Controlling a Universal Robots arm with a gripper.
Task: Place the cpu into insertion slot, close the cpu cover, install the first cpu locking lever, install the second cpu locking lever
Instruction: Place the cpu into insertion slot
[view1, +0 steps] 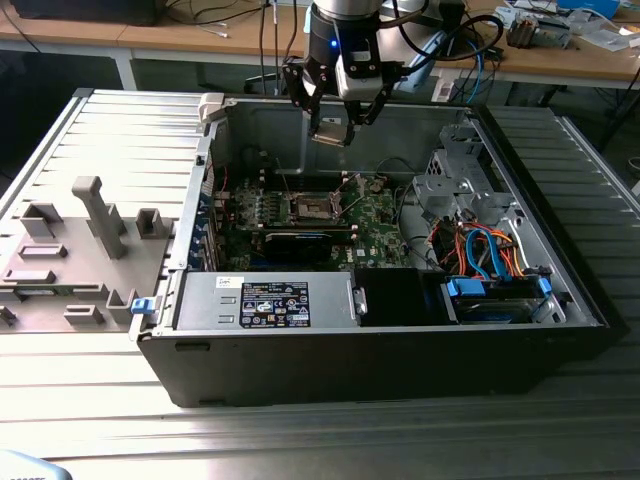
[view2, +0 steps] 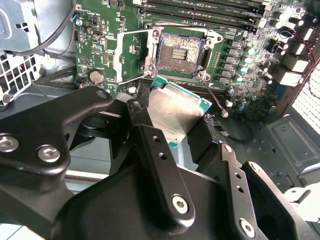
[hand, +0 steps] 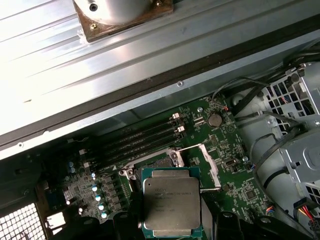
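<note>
Second wrist view: cpu (view2: 175, 112) in gripper (view2: 175, 129) (clear of the insertion slot (view2: 179, 50)).

in the first wrist view the cpu (hand: 170, 202) sat right in front of the insertion slot (hand: 156, 163), so most of the slot was hidden. in the second wrist view the fingers (view2: 152, 150) of the gripper (view2: 170, 120) covered the cpu's lower part. in the exterior view the arm (view1: 345, 30) got cut off at the top edge.

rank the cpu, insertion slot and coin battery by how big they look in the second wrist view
1. cpu and insertion slot: about alike; cpu is nearer the camera and partly covered, so unranked
2. coin battery: clearly smallest
</note>
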